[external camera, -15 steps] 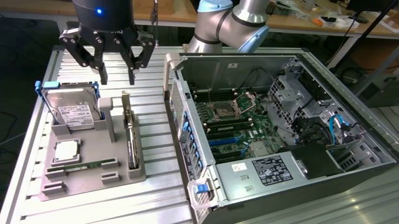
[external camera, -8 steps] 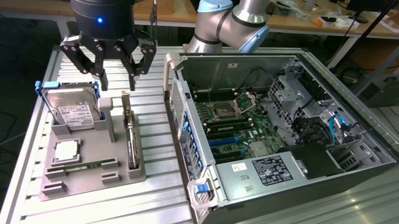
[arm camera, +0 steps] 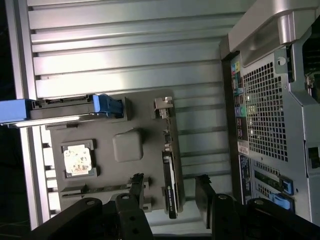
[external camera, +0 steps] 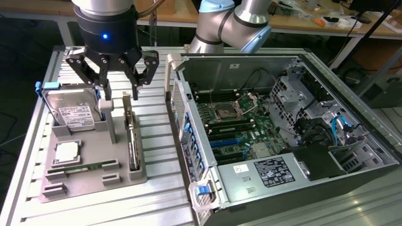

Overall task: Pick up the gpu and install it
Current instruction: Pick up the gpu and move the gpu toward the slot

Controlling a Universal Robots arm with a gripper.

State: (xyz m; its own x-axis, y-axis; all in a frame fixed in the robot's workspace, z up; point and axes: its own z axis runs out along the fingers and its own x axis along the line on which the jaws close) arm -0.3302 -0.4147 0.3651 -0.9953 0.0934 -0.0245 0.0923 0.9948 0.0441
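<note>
Slatted table (external camera: 157, 200); gpu (external camera: 132, 141) edge-on in holder (external camera: 94, 178), faces hidden, under parted fingers (external camera: 104, 88)

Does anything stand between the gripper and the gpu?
Nothing visible does. The open gripper hangs above the gpu, which stands on edge in the grey holder, with its jaws set to either side.

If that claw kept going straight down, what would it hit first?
Probably the gpu, standing on edge in the gray holder below the open gripper; its fingers straddle the card, though depth is unclear.
</note>
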